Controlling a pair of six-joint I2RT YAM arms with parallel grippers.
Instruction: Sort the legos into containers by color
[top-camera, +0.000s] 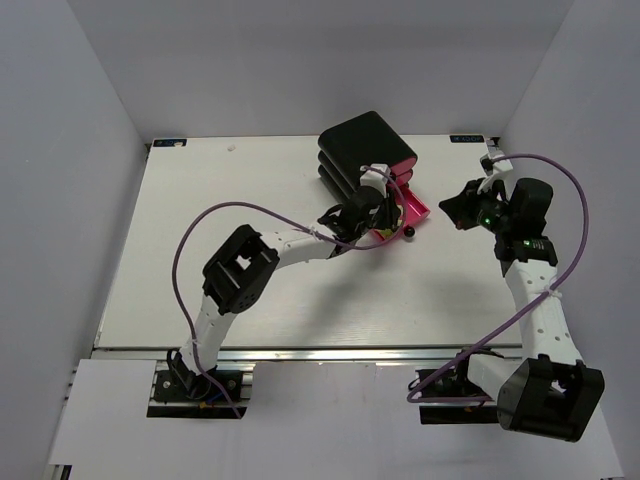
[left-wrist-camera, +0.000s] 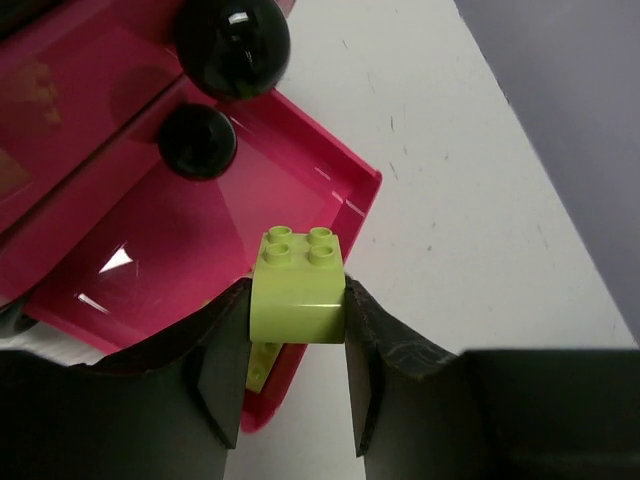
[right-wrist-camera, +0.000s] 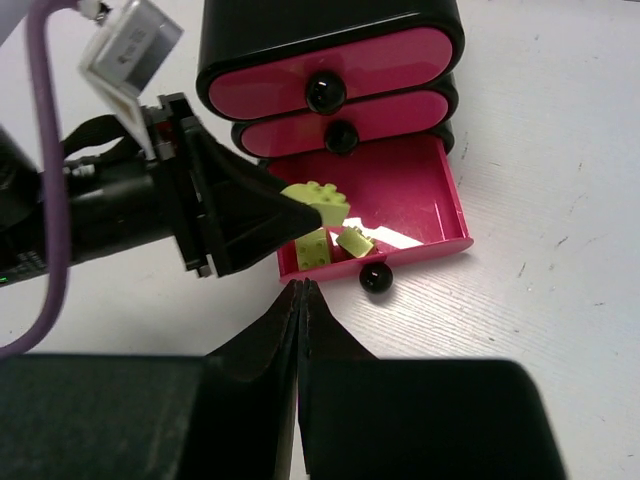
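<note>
Left tool (left-wrist-camera: 297, 300) is clamped on a yellow-green brick (left-wrist-camera: 298, 285), studs showing. It's holding the brick over the edge of the pink bottom drawer (left-wrist-camera: 150, 240), which is pulled out of the black cabinet (top-camera: 365, 145). Two more yellow-green bricks (right-wrist-camera: 313, 250) are lying in that drawer near its front wall. The upper two drawers (right-wrist-camera: 330, 65) are pushed in. Right tool (right-wrist-camera: 301, 290) is squeezed fully together with nothing in it, hanging above the white counter (top-camera: 250, 180) just in front of the drawer's knob (right-wrist-camera: 374, 277).
</note>
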